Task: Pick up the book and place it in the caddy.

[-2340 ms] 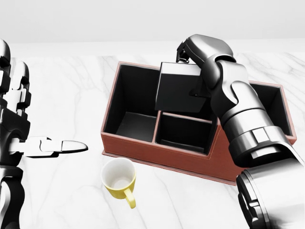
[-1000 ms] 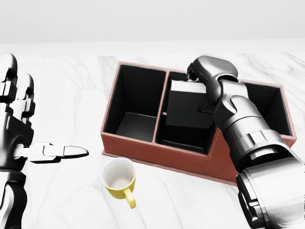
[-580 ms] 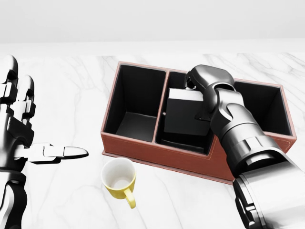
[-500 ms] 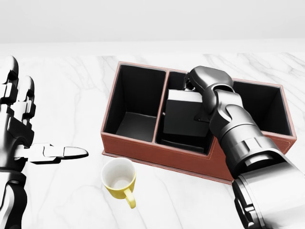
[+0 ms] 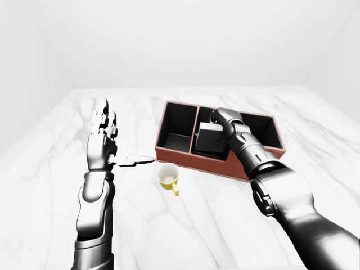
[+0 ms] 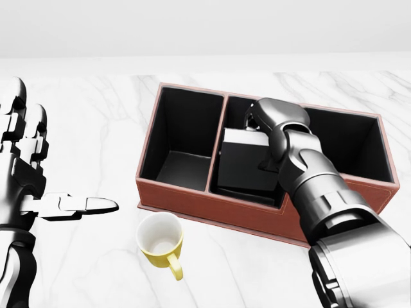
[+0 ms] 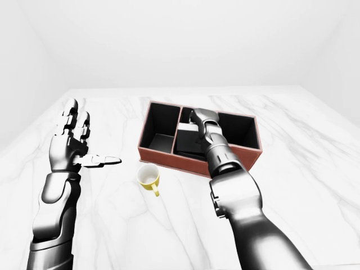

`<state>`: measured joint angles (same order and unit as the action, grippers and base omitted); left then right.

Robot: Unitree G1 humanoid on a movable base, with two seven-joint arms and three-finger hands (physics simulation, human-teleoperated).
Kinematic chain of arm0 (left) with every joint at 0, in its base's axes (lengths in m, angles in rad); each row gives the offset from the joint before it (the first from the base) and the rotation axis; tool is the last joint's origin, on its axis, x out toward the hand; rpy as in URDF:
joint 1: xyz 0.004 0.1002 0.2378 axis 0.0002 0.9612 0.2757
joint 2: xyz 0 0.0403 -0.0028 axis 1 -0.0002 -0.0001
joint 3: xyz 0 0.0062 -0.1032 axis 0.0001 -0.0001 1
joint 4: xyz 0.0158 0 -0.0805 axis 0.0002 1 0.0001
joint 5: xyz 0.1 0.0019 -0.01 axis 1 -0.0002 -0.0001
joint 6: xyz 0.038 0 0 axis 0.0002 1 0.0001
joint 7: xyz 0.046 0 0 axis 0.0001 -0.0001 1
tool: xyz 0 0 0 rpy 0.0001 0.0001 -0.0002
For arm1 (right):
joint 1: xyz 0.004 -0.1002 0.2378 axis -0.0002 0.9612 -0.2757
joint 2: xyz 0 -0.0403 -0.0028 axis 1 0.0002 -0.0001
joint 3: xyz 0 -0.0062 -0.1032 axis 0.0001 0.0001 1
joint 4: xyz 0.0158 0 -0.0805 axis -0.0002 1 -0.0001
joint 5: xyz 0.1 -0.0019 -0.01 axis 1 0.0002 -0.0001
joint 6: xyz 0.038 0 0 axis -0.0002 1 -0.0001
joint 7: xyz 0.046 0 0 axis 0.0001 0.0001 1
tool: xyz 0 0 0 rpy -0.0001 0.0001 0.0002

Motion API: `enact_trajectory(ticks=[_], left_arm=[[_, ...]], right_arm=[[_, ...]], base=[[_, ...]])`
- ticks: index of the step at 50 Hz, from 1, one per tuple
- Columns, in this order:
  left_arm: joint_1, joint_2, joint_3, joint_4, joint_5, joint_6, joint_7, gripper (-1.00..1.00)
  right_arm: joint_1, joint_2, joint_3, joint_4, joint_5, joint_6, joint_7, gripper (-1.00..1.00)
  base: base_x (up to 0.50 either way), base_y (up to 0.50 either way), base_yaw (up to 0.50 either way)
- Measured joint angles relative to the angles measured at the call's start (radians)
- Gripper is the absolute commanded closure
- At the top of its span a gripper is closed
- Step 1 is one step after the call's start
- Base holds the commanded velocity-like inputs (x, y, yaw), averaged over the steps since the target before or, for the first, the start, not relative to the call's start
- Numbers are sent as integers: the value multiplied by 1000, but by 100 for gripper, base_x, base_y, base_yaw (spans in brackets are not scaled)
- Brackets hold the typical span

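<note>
1. Since the earliest picture: book (image 6: 247,160) lowered from above the caddy's rim down into the middle compartment, right hand (image 6: 264,122) lower and nearer with it; over the last half second only a slight further drop. Left hand slightly lower in the head view; cup and camera unchanged.
2. Counted: one book, one caddy (image 6: 212,204) with three compartments side by side, one cup (image 6: 160,242), two arms, one marble table (image 6: 96,122).
3. Book: dark, flat, tilted, lying inside the middle compartment, its upper edge under the right hand and its lower edge near the caddy's bottom wall in the head view.
4. Right hand: knuckles curled over the book's top edge, fingers hidden behind wrist and book; whether they clamp the book or merely rest on it cannot be told.
5. Left hand (image 7: 70,147): spread wide and upright at the left of the head view, holding nothing, thumb stretched toward the caddy, well apart from it.
6. Hidden or cut off: floor of the middle compartment mostly covered by book and forearm; left arm cropped by the head view's left edge.
7. Around: yellow cup, upright and white inside, just below the caddy's lower left corner in the head view, handle pointing down-right; left and right compartments dark.
</note>
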<state>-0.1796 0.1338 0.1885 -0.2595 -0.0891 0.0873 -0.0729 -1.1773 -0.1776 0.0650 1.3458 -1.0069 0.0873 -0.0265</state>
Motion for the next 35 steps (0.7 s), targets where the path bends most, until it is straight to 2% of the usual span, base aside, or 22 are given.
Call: enact_trajectory(ticks=[35], left_arm=[[-3,5,5,57,4,0,-3,-100]], right_arm=[[26,27,-17,25,-20,0,-49,100]], base=[[0,0,0]])
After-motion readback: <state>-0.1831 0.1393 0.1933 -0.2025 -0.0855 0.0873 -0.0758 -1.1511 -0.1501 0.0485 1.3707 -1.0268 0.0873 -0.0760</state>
